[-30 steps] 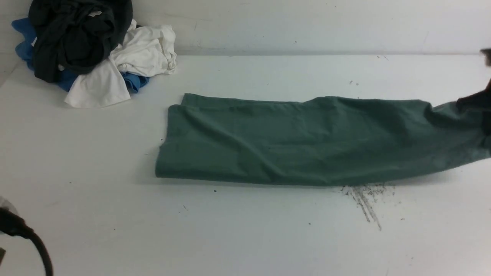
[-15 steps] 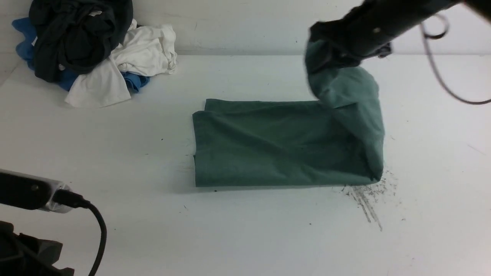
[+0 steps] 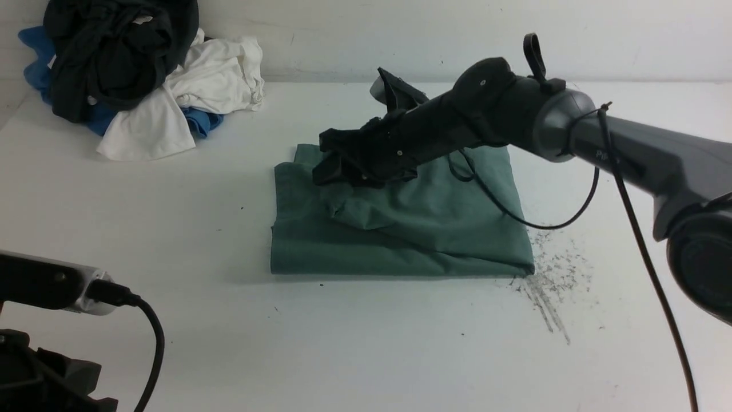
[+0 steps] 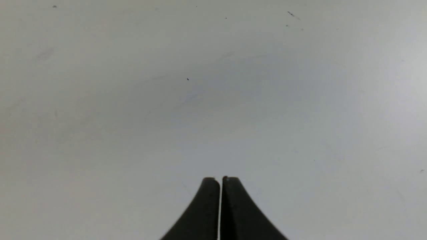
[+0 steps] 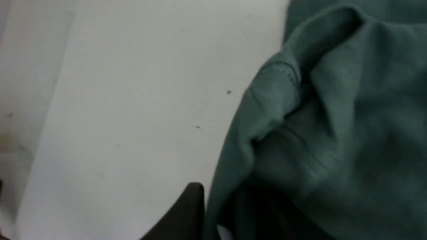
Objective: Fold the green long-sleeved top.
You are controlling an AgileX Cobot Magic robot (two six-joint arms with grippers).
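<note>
The green long-sleeved top (image 3: 400, 229) lies in the middle of the white table (image 3: 171, 240), folded into a rough rectangle with a rumpled upper layer. My right gripper (image 3: 331, 166) hovers low over its far left corner, the arm reaching in from the right. In the right wrist view one dark finger (image 5: 190, 206) stands apart from the middle, with a hemmed fold of the top (image 5: 333, 116) lying loosely beside it; the other finger is hidden by cloth. My left gripper (image 4: 220, 180) is shut and empty over bare table, away from the top.
A pile of black, white and blue garments (image 3: 131, 74) sits at the far left corner against the wall. Dark scuff marks (image 3: 546, 292) lie by the top's near right corner. Part of the left arm with its cable (image 3: 86, 292) shows at the near left.
The right arm swept from the far right across to the left, carrying the top's right end over onto its left half. Its jaws have parted. The left arm came into view at the near left.
</note>
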